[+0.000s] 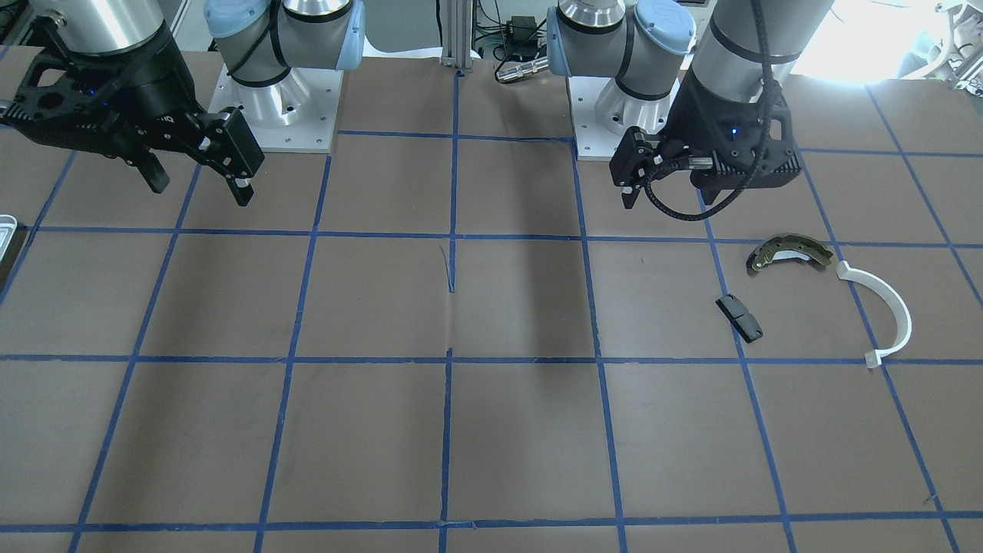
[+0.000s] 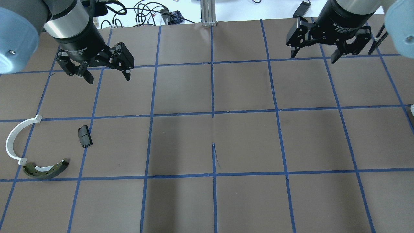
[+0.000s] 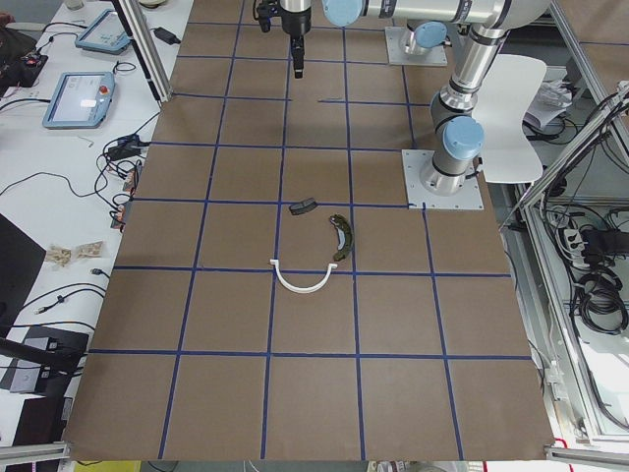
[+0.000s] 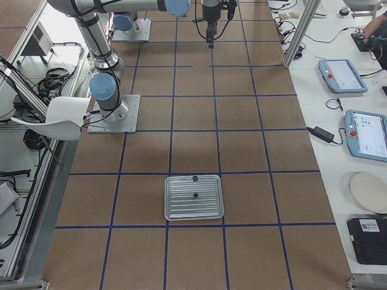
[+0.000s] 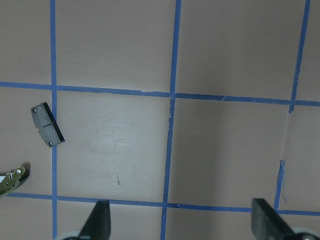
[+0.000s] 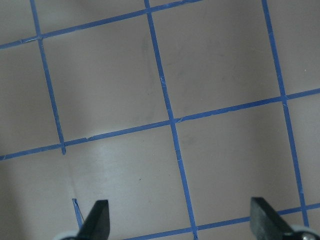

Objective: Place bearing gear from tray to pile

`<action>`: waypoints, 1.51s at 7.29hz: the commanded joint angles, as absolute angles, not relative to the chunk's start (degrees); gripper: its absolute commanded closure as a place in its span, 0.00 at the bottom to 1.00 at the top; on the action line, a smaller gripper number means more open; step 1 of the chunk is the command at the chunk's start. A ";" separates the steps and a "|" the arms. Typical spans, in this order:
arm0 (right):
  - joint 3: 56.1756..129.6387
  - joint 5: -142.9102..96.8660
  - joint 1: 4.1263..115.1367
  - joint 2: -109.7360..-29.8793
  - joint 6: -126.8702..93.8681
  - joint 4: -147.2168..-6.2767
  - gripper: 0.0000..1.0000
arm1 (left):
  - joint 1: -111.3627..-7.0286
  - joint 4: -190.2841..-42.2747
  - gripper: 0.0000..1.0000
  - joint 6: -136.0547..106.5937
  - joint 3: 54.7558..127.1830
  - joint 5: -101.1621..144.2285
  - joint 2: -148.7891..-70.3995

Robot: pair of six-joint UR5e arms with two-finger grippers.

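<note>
Bearing gear (image 4: 195, 195): likely the small dark piece mid-tray (image 4: 175, 212); similar dark piece (image 4: 194, 178) at the rim.
Handling: probably stiff, light, apt to roll; best pinched across the outer edge.
Pile (image 2: 45, 170): close together, along the counter (image 2: 245, 145).
Left hand (image 2: 108, 76), right hand (image 2: 313, 56): wide, empty.

At the front view's left edge the tray (image 1: 6, 229) is mostly cut off. In the right side view, two dark specks (image 4: 195, 195) on it are too small to identify. The brake shoe (image 5: 11, 180) is clipped at the left wrist view's lower left.
</note>
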State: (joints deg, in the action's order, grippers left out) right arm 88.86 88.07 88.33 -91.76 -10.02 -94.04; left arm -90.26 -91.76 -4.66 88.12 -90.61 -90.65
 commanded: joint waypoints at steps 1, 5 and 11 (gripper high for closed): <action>88.86 88.07 88.24 -91.76 -10.02 -94.04 0.00 | -90.26 -91.76 0.00 -4.66 88.15 -90.62 -90.70; 88.95 88.07 88.33 -91.67 -9.93 -94.13 0.00 | -90.26 -91.76 0.00 -4.66 88.15 -90.62 -90.70; 91.23 95.71 68.12 -91.32 25.10 -91.67 0.00 | -90.26 -91.76 0.00 -4.66 88.15 -90.62 -90.62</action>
State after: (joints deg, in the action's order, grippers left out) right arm 90.74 94.79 77.78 -91.41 12.26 -91.99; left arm -90.26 -91.76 -4.66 88.16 -90.62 -90.69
